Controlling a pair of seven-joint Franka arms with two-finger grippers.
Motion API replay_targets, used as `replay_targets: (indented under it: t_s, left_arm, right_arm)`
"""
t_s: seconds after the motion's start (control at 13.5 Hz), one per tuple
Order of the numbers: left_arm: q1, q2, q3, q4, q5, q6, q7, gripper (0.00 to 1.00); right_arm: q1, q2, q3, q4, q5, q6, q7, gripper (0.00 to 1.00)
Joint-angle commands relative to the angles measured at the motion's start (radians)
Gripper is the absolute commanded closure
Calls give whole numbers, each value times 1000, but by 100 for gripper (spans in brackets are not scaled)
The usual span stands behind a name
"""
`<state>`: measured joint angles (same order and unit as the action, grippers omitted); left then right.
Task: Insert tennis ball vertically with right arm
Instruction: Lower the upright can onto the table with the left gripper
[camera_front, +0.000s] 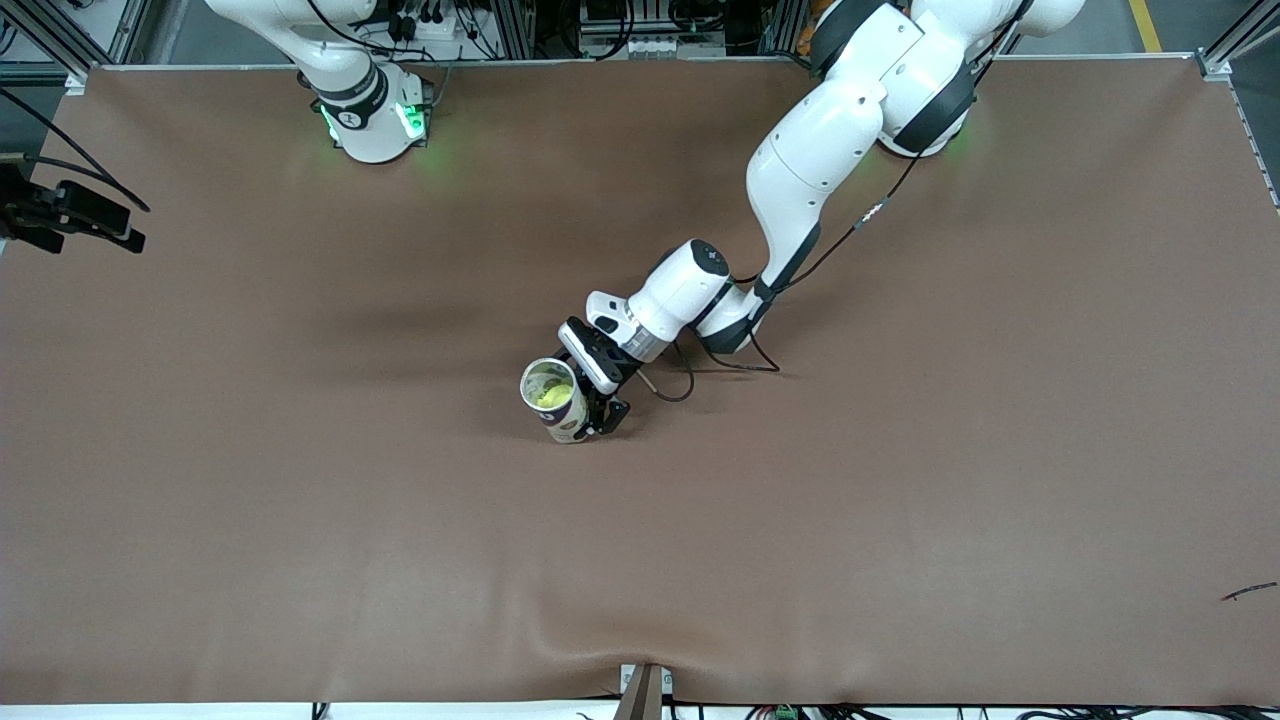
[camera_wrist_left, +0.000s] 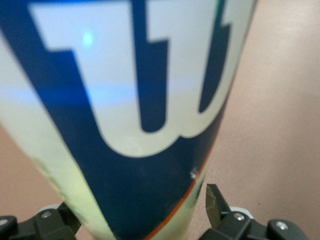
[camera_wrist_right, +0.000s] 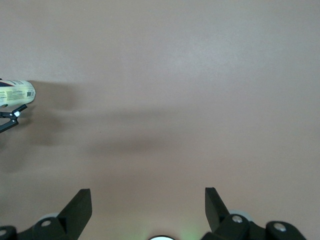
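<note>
Two arms: the left one reaches to the frame's centre; the right one shows its base at upper left and its gripper at the left edge, and waits.
Left gripper (camera_front: 592, 398): open around the can (camera_front: 556, 398) from the side, fingers flanking its wall in the left wrist view.
Right gripper (camera_wrist_right: 148, 205): wide open and empty, hanging over bare table (camera_front: 300, 500); it is seen at the left edge of the front view.
Can: centre of the frame, mouth up and tipped slightly, on or just above the table.
Ball (camera_front: 548, 396): already inside the can, seen as a yellow-green patch through the mouth; the task looks nearly or wholly done.
Risk, withdrawal: if the left fingers pull away while the can leans, it may topple and roll, spilling the ball.
Risk, squeeze: too hard a grip could dent the thin wall and pinch the ball.
Risk, cable: the loose wire (camera_front: 680, 375) looping by the wrist could snag on withdrawal.
Can material: smooth, glossy cylinder, pale label with bold dark-blue lettering and a thin orange line; likely slippery.
Ball material: fuzzy felt, round, springy.
Table: matte brown covering, soft-looking, with a wrinkle at the frame's lower centre.
</note>
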<state>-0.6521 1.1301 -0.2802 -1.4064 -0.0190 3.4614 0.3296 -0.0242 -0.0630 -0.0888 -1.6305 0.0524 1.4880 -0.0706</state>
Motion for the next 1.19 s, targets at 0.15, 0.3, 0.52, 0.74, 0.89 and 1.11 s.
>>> replay_targets:
  t_s: [0.15,0.3,0.52,0.74,0.89,1.11]
  left_arm:
    - [-7,-1,13,-11,-2,5,-12,0]
    - [-4,-4,13,-31,-3,5,-12,0]
    - [-3,-7,13,-63,-3,5,-12,0]
    - [3,-24,13,-118,-3,5,-12,0]
    - [9,-45,13,-173,-3,5,-12,0]
    - [49,-120,12,-293,-3,5,-12,0]
  right_arm:
    - [13,-6,-14,60,-23,-32,-43,0]
    - [9,2,-15,74,-25,-34,-63,0]
    - [10,3,-15,75,-42,-31,-152,0]
    - [10,5,-14,75,-45,-31,-150,0]
    - [4,11,-15,75,-42,-29,-146,0]
    - [6,29,-15,77,-43,-25,-155,0]
